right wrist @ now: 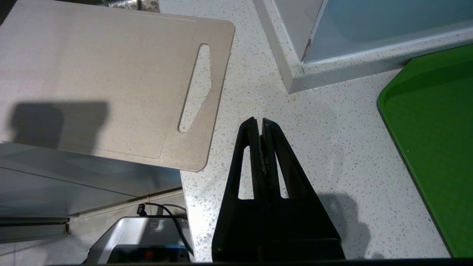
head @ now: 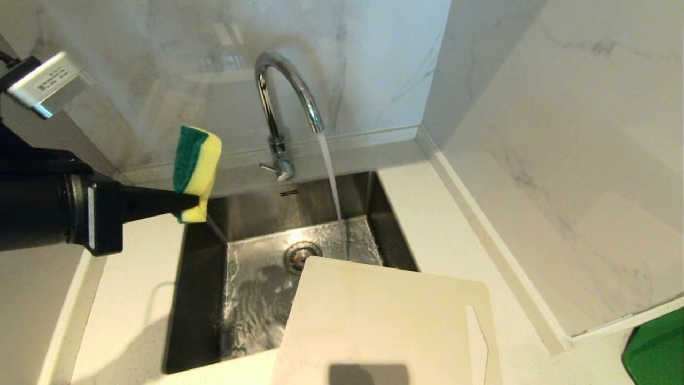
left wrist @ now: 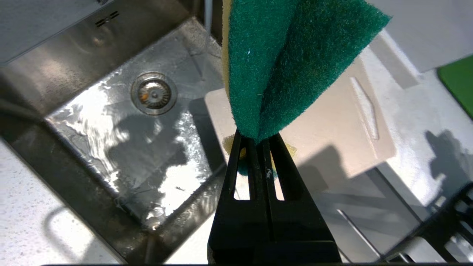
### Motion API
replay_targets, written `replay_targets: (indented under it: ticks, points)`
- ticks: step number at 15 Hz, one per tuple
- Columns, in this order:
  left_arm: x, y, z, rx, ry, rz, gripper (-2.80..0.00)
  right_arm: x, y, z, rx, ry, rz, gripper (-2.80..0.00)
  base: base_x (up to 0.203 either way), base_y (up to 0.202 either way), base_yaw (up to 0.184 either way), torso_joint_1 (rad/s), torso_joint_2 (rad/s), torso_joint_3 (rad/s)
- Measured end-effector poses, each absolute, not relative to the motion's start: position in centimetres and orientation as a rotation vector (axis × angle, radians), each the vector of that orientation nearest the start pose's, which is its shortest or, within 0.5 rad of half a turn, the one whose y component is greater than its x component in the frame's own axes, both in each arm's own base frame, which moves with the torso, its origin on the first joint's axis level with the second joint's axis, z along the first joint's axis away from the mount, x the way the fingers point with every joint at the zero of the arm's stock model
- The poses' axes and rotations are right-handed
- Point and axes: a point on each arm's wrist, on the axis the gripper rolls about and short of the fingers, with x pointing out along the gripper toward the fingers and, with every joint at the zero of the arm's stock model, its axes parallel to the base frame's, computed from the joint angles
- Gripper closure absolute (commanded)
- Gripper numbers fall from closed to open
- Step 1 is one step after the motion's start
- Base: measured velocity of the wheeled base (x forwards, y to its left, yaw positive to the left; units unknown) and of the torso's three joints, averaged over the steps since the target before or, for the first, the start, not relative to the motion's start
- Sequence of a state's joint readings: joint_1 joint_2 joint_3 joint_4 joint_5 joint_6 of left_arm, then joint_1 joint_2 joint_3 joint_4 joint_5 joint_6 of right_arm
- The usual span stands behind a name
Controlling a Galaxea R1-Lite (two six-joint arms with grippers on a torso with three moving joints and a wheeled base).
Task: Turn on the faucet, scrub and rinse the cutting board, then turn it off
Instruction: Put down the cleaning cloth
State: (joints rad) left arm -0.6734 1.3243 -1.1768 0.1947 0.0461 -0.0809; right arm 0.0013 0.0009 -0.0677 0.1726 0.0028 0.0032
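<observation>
Water runs in a steady stream from the faucet [head: 283, 96], the chrome gooseneck standing behind the steel sink [head: 240, 235], its small side lever sticking out at the base. The stream lands on the sink floor to the right of the round drain [head: 302, 255], and the bottom of the basin is wet and rippling.

The left gripper [head: 192, 202] reaches in from the left, held above the sink's back left corner. Its jaws are pressed tight on the lower end of a sponge [head: 196, 170], yellow foam with a green scouring side, which stands upright above them. In the left wrist view the green pad [left wrist: 292, 62] is folded where the jaws pinch it, and the cutting board shows below and beyond it, well apart from the sponge.

The cutting board [head: 385, 326] lies flat, a cream-white rectangle with rounded corners. Its far left corner juts over the sink's near right part, close to the drain, while the rest rests on the pale speckled tabletop [head: 454, 224]. The oblong handle slot [head: 477, 334] is at its right end.

The right gripper [right wrist: 258, 123] hangs over the bare tabletop, just beside the board's slotted end, jaws pressed together on nothing. A green tray [right wrist: 436, 147] lies further right, by the marble wall's corner.
</observation>
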Motion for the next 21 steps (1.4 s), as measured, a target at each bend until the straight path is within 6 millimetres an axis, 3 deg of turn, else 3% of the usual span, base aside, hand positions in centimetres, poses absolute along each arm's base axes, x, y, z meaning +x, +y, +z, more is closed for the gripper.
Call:
replay_targets:
  ticks: [7,11,14,17,21]
  points:
    - [18.3,-14.5,30.5,0.057,0.373,-0.585,0.00,-2.9,0.0,7.6,0.003,0.106,0.004,0.00,0.000,0.000,0.000,0.000,0.00,0.000]
    - [20.0,-14.2,28.5,0.114,0.486,-0.451,0.00,-2.9,0.0,7.6,0.003,0.105,0.004,0.00,0.000,0.000,0.000,0.000,0.00,0.000]
    - [22.5,-12.4,25.3,0.191,0.703,-0.203,0.00,-2.9,0.0,7.6,0.003,0.106,0.004,0.00,0.000,0.000,0.000,0.000,0.00,0.000]
    - [25.8,-10.0,23.4,0.118,0.814,-0.021,0.00,-2.9,0.0,7.6,0.003,0.106,0.004,0.00,0.000,0.000,0.000,0.000,0.00,0.000]
    - [29.0,-4.6,21.6,-0.002,0.905,0.143,0.00,-2.9,0.0,7.6,0.003,0.105,0.004,0.00,0.000,0.000,0.000,0.000,0.00,0.000]
